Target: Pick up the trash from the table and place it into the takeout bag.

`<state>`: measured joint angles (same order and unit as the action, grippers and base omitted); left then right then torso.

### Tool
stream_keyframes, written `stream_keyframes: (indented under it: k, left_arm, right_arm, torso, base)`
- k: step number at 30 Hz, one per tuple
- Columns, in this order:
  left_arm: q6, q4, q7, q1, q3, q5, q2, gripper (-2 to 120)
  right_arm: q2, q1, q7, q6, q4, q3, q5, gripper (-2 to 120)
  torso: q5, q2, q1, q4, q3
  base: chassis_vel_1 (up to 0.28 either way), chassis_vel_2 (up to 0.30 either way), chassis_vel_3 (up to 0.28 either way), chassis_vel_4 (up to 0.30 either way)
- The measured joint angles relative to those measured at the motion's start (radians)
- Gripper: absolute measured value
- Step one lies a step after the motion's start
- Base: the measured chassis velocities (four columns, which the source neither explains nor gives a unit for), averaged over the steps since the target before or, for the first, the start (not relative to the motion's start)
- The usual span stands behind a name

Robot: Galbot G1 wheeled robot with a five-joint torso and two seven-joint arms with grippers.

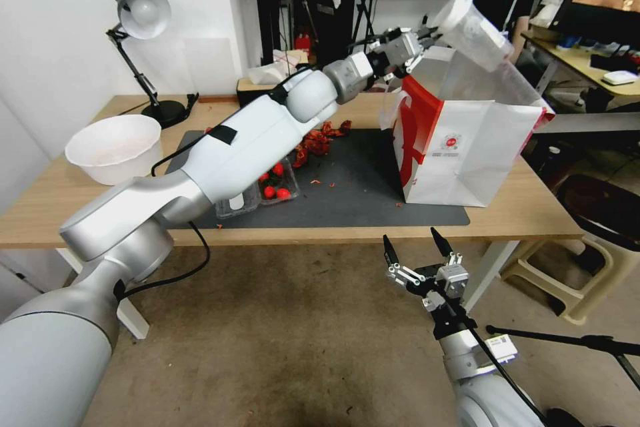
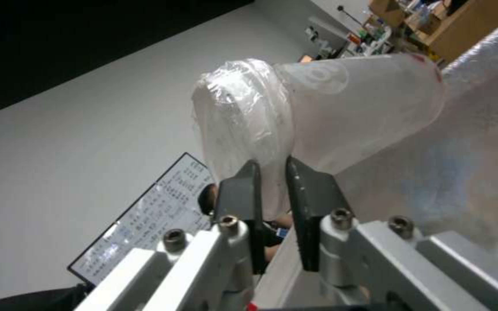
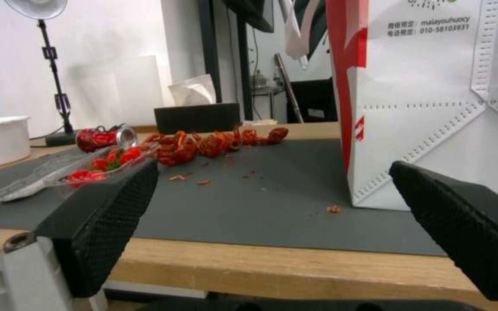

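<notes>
Light-wood table (image 1: 507,217) carries a dark grey mat (image 1: 360,193). White bowl (image 1: 115,147) and desk lamp (image 1: 143,60) sit on bare wood. Takeout bag (image 1: 460,147) stands on the mat.

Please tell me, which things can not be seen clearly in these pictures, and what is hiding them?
- Inside of the takeout bag: head view, hidden by its own walls.
- Clear lidded cup contents: frosted wall, left wrist view; left gripper covers its edge.
- Crushed red can: head view, behind the left arm.
- Clear tray: partly under that arm.
</notes>
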<state>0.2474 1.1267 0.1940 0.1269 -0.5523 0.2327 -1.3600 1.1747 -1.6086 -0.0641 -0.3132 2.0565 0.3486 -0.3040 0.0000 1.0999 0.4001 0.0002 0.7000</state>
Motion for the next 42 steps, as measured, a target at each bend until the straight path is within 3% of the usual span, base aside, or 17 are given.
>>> stream_keyframes:
  k: [14,19,21,24,25,29,30,32,33,34,36,37,38,39,42]
  left_arm:
    - [-0.027,0.048,-0.037,-0.022,-0.005,0.026,0.031,59]
    - [-0.118,0.132,-0.087,-0.076,0.003,0.206,0.074,82]
    - [-0.134,0.151,-0.104,-0.092,0.008,0.234,0.082,85]
    - [-0.195,0.214,-0.19,-0.158,0.044,0.333,0.114,97]
    - [-0.195,0.214,-0.19,-0.158,0.044,0.333,0.114,97]
    - [-0.297,0.315,-0.35,-0.254,0.129,0.436,0.144,100]
    - [-0.297,0.315,-0.35,-0.254,0.129,0.436,0.144,100]
    - [-0.35,0.36,-0.455,-0.305,0.18,0.434,0.158,100]
    - [-0.386,0.392,-0.539,-0.345,0.223,0.42,0.17,100]
    - [-0.386,0.392,-0.539,-0.345,0.223,0.42,0.17,100]
    - [-0.446,0.441,-0.643,-0.395,0.269,0.406,0.182,100]
    - [-0.491,0.486,-0.73,-0.44,0.303,0.4,0.195,100]
    - [-0.512,0.512,-0.768,-0.468,0.321,0.395,0.204,100]
    - [-0.512,0.512,-0.768,-0.468,0.321,0.395,0.204,100]
    - [-0.545,0.609,-0.859,-0.608,0.397,0.317,0.261,100]
  right_arm:
    - [0.0,0.0,0.0,-0.002,0.0,0.001,-0.001,100]
    - [0.002,-0.001,0.0,-0.002,0.0,-0.001,0.0,100]
    - [0.003,-0.001,0.0,-0.002,0.0,-0.002,0.0,100]
    - [0.003,-0.002,0.0,-0.002,0.0,-0.002,0.0,100]
    - [0.003,-0.002,0.0,-0.002,0.0,-0.002,0.0,100]
    - [0.002,-0.002,0.0,-0.001,0.0,-0.003,0.001,100]
    - [0.002,-0.002,0.0,-0.001,0.0,-0.003,0.001,100]
    - [0.002,-0.002,0.0,0.0,-0.001,-0.003,0.001,100]
    - [0.003,-0.002,0.0,0.001,-0.001,-0.004,0.002,100]
    - [0.003,-0.002,0.0,0.001,-0.001,-0.004,0.002,100]
    - [0.003,-0.002,0.0,0.001,-0.002,-0.004,0.003,100]
    - [0.004,-0.002,-0.001,0.002,-0.002,-0.005,0.003,100]
    - [0.004,-0.003,-0.001,0.002,-0.002,-0.005,0.005,100]
    - [0.004,-0.003,-0.001,0.002,-0.002,-0.005,0.005,100]
    - [0.006,-0.004,-0.001,0.004,-0.002,-0.007,0.008,100]
  torso:
    - [0.0,0.0,0.0,-0.0003,0.0]
    - [0.0,0.0,0.0,-0.0003,0.0]
    - [0.0,0.0,0.0,-0.0003,0.0]
    - [-0.0001,0.0,0.0,-0.0002,0.0]
    - [-0.0001,0.0,0.0,-0.0002,0.0]
    - [-0.0001,0.0,0.0,-0.0003,0.0]
    - [-0.0001,0.0,0.0,-0.0003,0.0]
    - [-0.0001,0.0,0.0,-0.0004,0.0]
    - [-0.0001,0.0,0.0,-0.0002,0.0]
    - [-0.0001,0.0,0.0,-0.0002,0.0]
    - [-0.0002,0.0,0.0,-0.0001,0.0]
    - [-0.0002,0.0,0.0,-0.0005,0.0]
    - [-0.0001,0.0,0.0,-0.0002,0.0]
    - [-0.0001,0.0,0.0,-0.0002,0.0]
    - [0.0002,0.0,0.0,-0.0002,0.0]
  base:
    - [0.0,0.0,0.0,0.0]
    - [0.0,0.0,0.0,0.0]
    - [0.0,0.0,0.0,0.0]
    - [0.0,0.0,0.0,0.0]
    - [0.0,0.0,0.0,0.0]
    - [0.0,0.0,0.0,0.0]
    - [0.0,0.0,0.0,0.0]
    - [0.0,0.0,0.0,0.0]
    - [0.0,0.0,0.0,0.0]
    - [0.0,0.0,0.0,0.0]
    - [0.0,0.0,0.0,0.0]
    - [0.0,0.0,0.0,0.0]
    - [0.0,0.0,0.0,0.0]
    - [0.0,0.0,0.0,0.0]
    - [0.0,0.0,0.0,0.0]
